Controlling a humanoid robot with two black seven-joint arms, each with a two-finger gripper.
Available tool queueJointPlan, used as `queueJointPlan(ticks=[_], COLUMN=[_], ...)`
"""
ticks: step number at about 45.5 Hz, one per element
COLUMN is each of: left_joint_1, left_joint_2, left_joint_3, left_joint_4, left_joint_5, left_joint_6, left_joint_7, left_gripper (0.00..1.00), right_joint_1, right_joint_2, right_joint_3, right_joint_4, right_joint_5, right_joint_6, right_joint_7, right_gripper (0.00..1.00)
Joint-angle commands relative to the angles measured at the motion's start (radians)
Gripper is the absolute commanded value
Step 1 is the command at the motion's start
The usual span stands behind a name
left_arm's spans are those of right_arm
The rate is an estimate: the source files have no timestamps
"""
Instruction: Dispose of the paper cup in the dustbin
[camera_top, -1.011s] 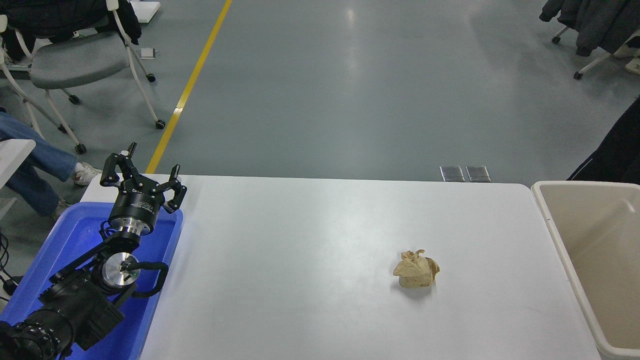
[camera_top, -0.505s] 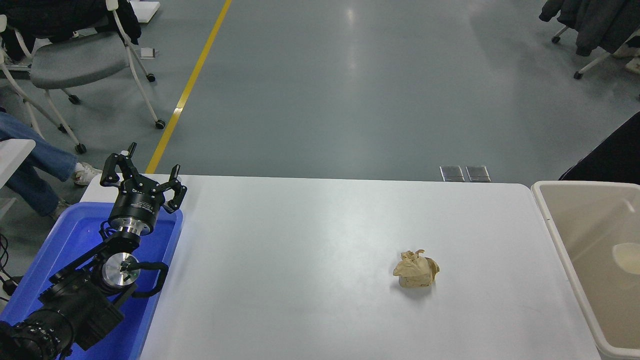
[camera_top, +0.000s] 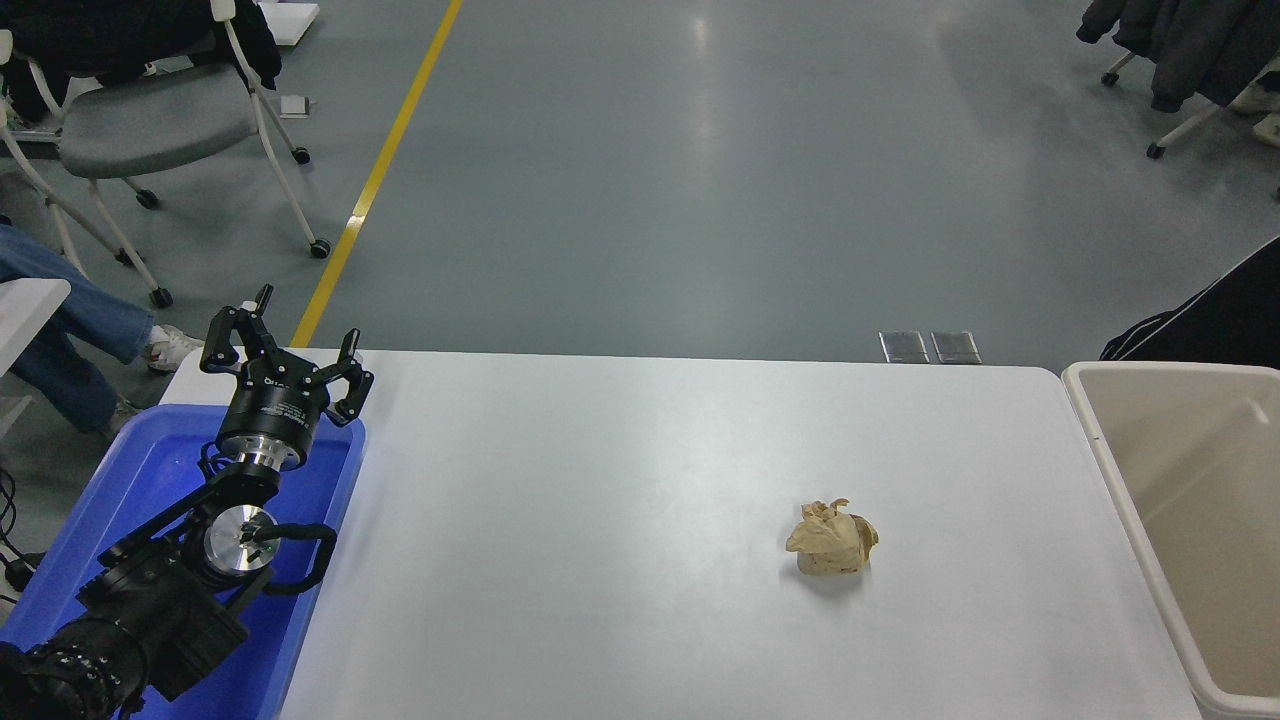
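Note:
The beige dustbin (camera_top: 1105, 450) stands at the table's right end, partly cut off by the picture's edge. The paper cup does not show in this frame; the visible part of the bin's inside is bare. My left gripper (camera_top: 285, 345) is open and empty, parked over the far end of the blue tray at the lower left. My right arm and its gripper are out of view.
A crumpled tan paper ball (camera_top: 832, 539) lies on the white table (camera_top: 620, 520), right of the middle. A blue tray (camera_top: 160, 470) sits under my left arm. A person's dark sleeve (camera_top: 1215, 320) shows behind the bin. Chairs stand on the floor beyond.
Half a second ago a pale rounded shape showed inside the dustbin at the right edge; it is gone from view. The dark sleeve behind the bin has shifted. My left arm has not moved.

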Motion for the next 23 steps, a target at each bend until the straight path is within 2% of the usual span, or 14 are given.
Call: queueJointPlan(ticks=[1,12,17,23], left_joint_1=[0.0,0.0,0.0,0.0], left_joint_2=[0.0,0.0,0.0,0.0], left_joint_3=[0.001,0.001,0.001,0.001], left_joint_4=[0.0,0.0,0.0,0.0], left_joint_5=[0.0,0.0,0.0,0.0], left_joint_6=[0.0,0.0,0.0,0.0], left_joint_7=[0.0,0.0,0.0,0.0], left_gripper=[1.0,1.0,1.0,1.0], right_joint_1=[0.02,0.021,0.029,0.047], right_joint_2=[0.015,0.009,-0.015,-0.081], right_joint_3=[-0.011,0.024,0.116,0.348], right_joint_4=[0.007,0.037,0.07,0.279], right_joint_5=[-0.003,0.008,0.013,0.011], right_joint_6=[0.015,0.047,0.075,0.13], right_joint_7=[0.002,0.0,0.011,0.08], right_gripper=[0.99,0.99,0.99,0.99])
